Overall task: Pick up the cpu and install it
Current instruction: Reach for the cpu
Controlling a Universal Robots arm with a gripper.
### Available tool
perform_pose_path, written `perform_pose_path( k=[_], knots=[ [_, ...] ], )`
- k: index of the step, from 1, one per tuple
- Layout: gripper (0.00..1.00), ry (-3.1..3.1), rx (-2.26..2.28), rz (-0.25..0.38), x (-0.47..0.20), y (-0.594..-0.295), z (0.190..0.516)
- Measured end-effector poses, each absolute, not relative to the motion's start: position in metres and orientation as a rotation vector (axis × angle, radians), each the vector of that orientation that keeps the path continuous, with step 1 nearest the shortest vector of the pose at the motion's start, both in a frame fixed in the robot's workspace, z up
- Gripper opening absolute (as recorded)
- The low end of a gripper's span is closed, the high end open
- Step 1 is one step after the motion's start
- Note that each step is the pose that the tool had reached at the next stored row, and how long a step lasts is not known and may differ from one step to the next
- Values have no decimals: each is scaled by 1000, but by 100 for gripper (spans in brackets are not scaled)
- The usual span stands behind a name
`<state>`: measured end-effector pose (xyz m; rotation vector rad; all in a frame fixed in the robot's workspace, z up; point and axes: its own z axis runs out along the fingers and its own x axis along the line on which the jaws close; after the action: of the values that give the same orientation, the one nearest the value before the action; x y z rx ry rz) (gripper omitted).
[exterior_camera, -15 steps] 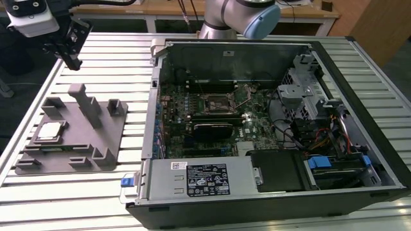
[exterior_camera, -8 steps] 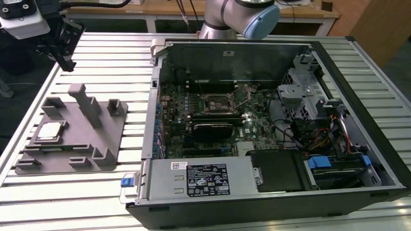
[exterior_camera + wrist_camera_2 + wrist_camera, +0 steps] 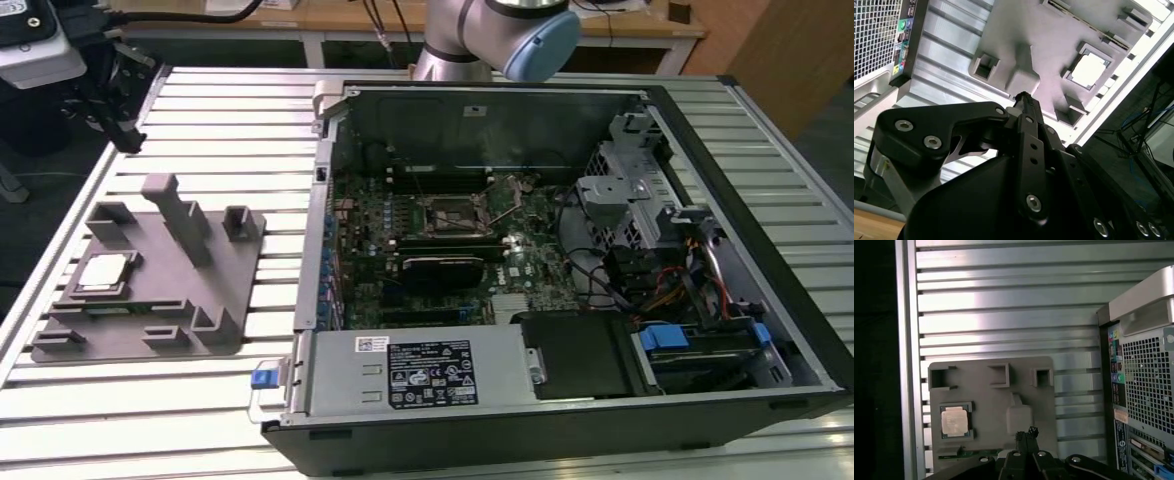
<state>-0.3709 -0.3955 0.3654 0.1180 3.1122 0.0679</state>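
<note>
On the slatted worktop [image 3: 214, 120], beside the open case [image 3: 561, 440], the cpu [image 3: 955, 421] is lying in a pocket of the grey tray [image 3: 989, 405] while the hand [image 3: 1027, 432], tips together and empty, is hovering above the tray's middle; a clean pick is likely demanding square centring over the chip.

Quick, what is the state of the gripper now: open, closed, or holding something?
Gripper: closed, holding nothing. The cpu lies in its pocket of the gray holder.
</note>
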Motion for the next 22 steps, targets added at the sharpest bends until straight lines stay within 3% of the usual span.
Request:
perform_pose_path(
  k=[22],
  knots=[
    [11, 3112, 118, 68, -388, -404, 352]
  ],
)
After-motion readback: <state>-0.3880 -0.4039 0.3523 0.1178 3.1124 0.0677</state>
